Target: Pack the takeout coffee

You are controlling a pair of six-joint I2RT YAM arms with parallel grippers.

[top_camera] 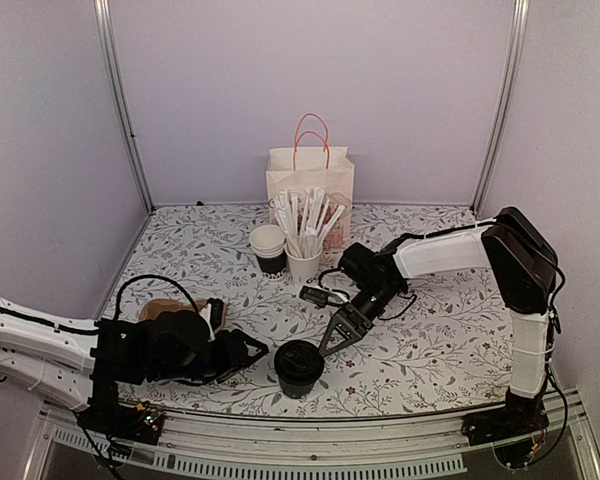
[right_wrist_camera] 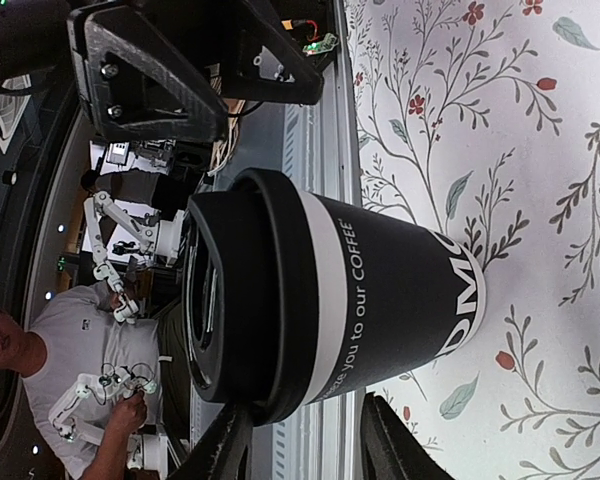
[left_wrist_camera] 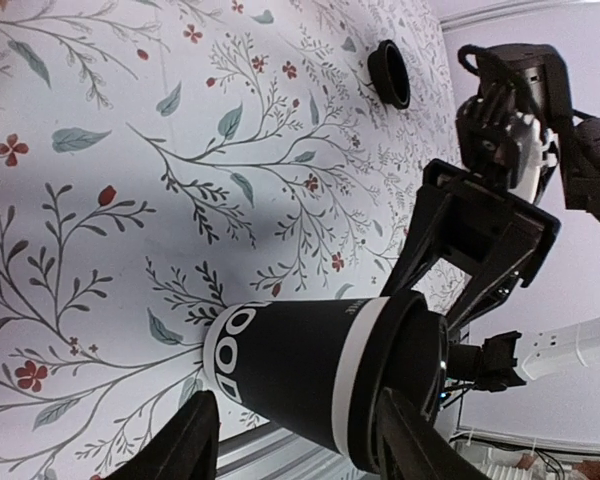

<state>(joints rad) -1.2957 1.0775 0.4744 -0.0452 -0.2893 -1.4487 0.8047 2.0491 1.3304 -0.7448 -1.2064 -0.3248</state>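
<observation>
coffee cup (right_wrist_camera: 390, 290) stands upright near the front edge of the flowered surface (top_camera: 430, 340), its black lid (top_camera: 299, 361) on top, right between the two arms. left pincer (top_camera: 255, 352) lies low at the cup's left side, jaws parted, one finger on each side of the cup in the wrist view, and whether they touch it i cannot tell. right pincer (top_camera: 327, 343) angles down from the other side, also open, its tips just beside the lid's rim and gripping nothing. at the back stands a paper bag (top_camera: 310, 190), upright, pink handles up. in front of it sit a white cup of wrapped sticks (top_camera: 305, 262) and a stack of cups (top_camera: 269, 248), well apart from the coffee.
</observation>
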